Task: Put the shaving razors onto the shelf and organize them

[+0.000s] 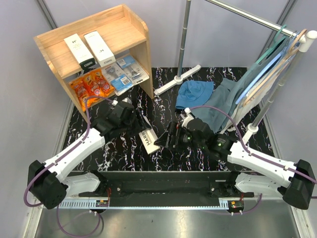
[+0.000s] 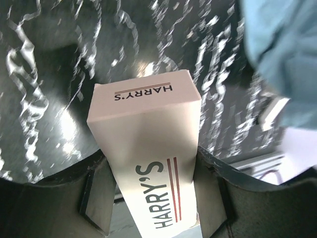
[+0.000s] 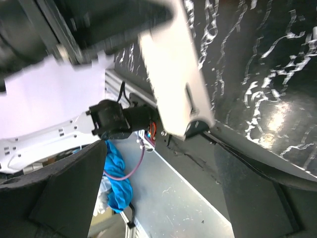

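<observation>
My left gripper (image 1: 139,129) is shut on a long white Harry's razor box (image 1: 148,140), held low over the black marbled mat in front of the shelf (image 1: 142,52). In the left wrist view the box (image 2: 148,148) sits tight between both fingers (image 2: 99,198). My right gripper (image 1: 166,137) stands open just right of that box, and the box's end (image 3: 173,74) shows ahead of its empty jaws. Two more Harry's boxes (image 1: 89,48) lie on the shelf's top level. Orange packs (image 1: 91,85) and blue blister packs (image 1: 124,72) fill the lower level.
A metal clothes rack (image 1: 184,34) stands at the back right, its foot (image 1: 177,79) on the mat. Blue cloths (image 1: 194,94) lie beside it and garments (image 1: 267,74) hang from its bar. The mat's front edge (image 1: 163,171) meets the arms' base rail.
</observation>
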`<action>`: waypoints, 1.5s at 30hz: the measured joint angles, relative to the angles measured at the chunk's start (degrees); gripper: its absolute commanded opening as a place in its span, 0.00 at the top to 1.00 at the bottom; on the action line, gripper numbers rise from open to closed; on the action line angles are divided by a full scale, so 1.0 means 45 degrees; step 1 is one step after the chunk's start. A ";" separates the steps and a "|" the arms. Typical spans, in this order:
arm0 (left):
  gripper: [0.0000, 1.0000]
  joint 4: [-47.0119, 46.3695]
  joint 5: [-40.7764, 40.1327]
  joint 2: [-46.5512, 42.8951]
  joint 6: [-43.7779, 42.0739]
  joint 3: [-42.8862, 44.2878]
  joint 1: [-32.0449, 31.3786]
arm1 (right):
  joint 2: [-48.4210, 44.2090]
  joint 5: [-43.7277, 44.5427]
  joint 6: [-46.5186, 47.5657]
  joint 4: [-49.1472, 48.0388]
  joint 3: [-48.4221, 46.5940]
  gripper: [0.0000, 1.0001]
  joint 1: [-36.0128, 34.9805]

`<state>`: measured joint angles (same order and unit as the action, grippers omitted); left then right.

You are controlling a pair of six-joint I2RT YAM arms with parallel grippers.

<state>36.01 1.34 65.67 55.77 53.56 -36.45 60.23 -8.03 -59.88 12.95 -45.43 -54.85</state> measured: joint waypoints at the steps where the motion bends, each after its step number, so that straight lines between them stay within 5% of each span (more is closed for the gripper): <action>1: 0.46 -0.0228 0.0194 0.0024 0.0010 0.0034 0.0219 | 0.0068 0.0063 -0.0005 -0.0136 0.0000 0.00 -0.0141; 7: 0.47 -0.2293 0.1729 0.0010 0.1054 -0.0374 0.1185 | 0.0146 0.0782 -0.0102 -0.0413 0.0000 0.01 -0.0835; 22: 0.47 -0.5377 0.3429 -0.0189 0.3453 -0.2132 0.1477 | 0.0010 0.4294 -0.0350 -0.0529 0.0010 0.34 -0.1880; 45: 0.47 -0.4663 0.3215 -0.0738 0.3235 -0.2142 0.1506 | -0.0646 0.5323 -0.0423 0.0782 0.0000 0.37 -0.2025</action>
<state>15.03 15.81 62.35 70.32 43.92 -29.67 57.32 15.92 -61.78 16.47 -45.43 -63.96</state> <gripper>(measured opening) 0.572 0.633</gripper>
